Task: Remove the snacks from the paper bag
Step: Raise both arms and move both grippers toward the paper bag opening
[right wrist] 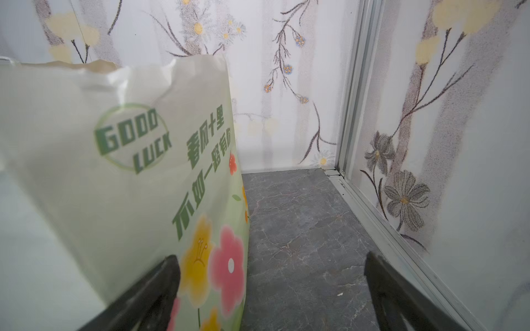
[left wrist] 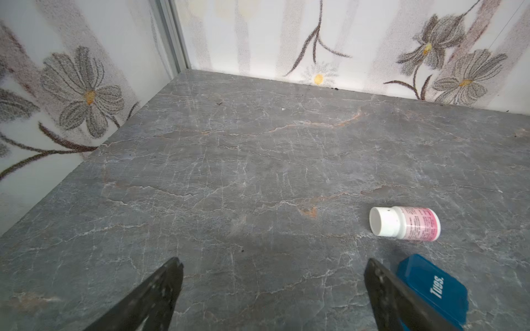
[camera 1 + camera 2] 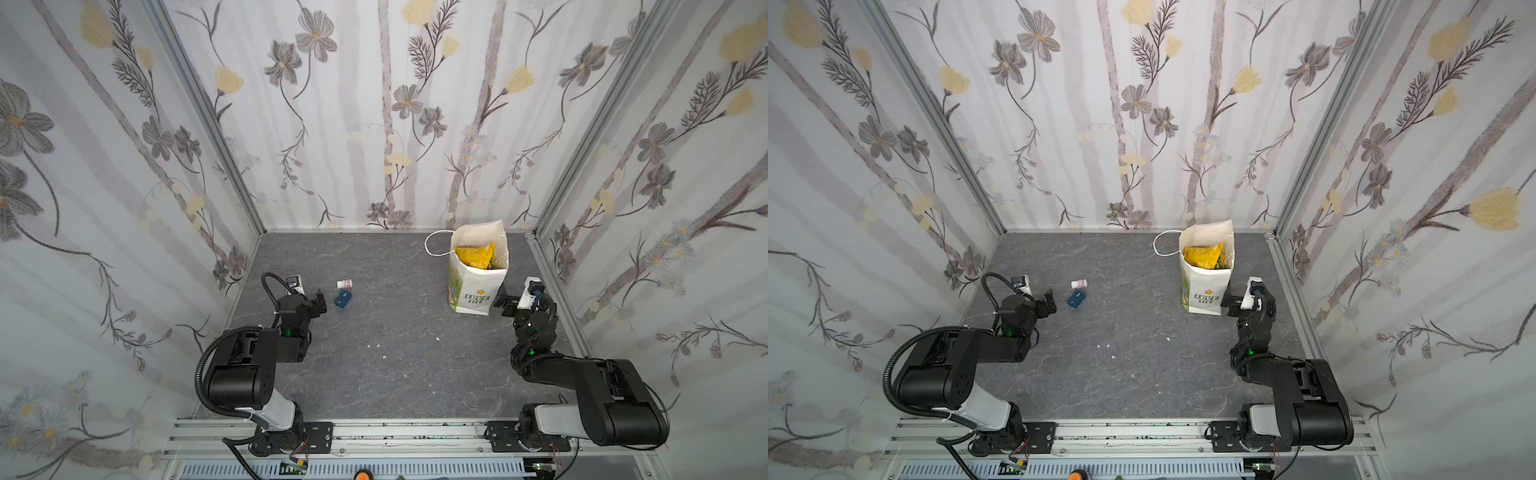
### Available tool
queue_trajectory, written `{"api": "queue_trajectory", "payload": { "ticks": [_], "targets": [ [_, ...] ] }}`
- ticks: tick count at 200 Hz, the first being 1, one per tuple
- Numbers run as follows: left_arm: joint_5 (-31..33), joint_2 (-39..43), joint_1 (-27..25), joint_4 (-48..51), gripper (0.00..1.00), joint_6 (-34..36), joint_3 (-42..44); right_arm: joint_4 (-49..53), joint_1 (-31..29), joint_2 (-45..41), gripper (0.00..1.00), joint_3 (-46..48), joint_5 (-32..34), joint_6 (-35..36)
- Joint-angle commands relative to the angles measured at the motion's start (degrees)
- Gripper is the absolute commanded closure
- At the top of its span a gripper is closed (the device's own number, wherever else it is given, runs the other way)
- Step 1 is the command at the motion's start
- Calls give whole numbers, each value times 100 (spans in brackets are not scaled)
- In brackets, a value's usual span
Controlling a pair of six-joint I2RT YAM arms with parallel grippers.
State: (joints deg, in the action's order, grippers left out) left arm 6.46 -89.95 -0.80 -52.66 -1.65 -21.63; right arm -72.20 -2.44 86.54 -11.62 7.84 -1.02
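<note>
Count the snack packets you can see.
2, both in the open mouth of the paper bag: a yellow packet on top, and the edge of a green packet beside it. Others may be hidden underneath.

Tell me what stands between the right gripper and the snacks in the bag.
The side wall of the paper bag: the right gripper sits low beside it, open. The yellow snack packet shows only through the bag's open top, which nothing covers.

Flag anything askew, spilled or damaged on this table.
The pink-and-white bottle lies on its side near the blue case. A few white scraps litter the table. The paper bag stands upright, its rim ragged.
</note>
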Motion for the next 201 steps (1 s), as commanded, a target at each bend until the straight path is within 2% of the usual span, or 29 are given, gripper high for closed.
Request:
{"api": "queue_trajectory", "payload": {
  "ticks": [1, 90, 115, 130, 153, 168, 188, 201],
  "targets": [
    [49, -7, 1, -60, 0, 9, -26, -264, 10, -15, 0, -7, -89, 42],
    [44, -1, 0, -78, 0, 7, -8, -271, 13, -23, 0, 5, -106, 31],
    [-245, 61, -4, -540, 0, 105, 260, -352, 14, -45, 0, 63, -139, 44],
    [-204, 196, -26, -806, 0, 139, 461, -475, 16, -131, 0, 164, -163, 40],
    [-49, 1013, -51, -360, 0, 114, 585, -244, 8, -560, 0, 244, -162, 49],
    [204, 1923, -133, 407, 0, 36, 560, 711, -9, -1193, 0, 54, -32, -59],
    [581, 3430, -308, 2035, 0, -908, 233, 2577, -60, -2243, 0, -552, 21, -592],
    [493, 4086, -462, 3117, 0, -1684, -234, 3598, -113, -2758, 1, -1046, 33, -1068]
  ]
}}
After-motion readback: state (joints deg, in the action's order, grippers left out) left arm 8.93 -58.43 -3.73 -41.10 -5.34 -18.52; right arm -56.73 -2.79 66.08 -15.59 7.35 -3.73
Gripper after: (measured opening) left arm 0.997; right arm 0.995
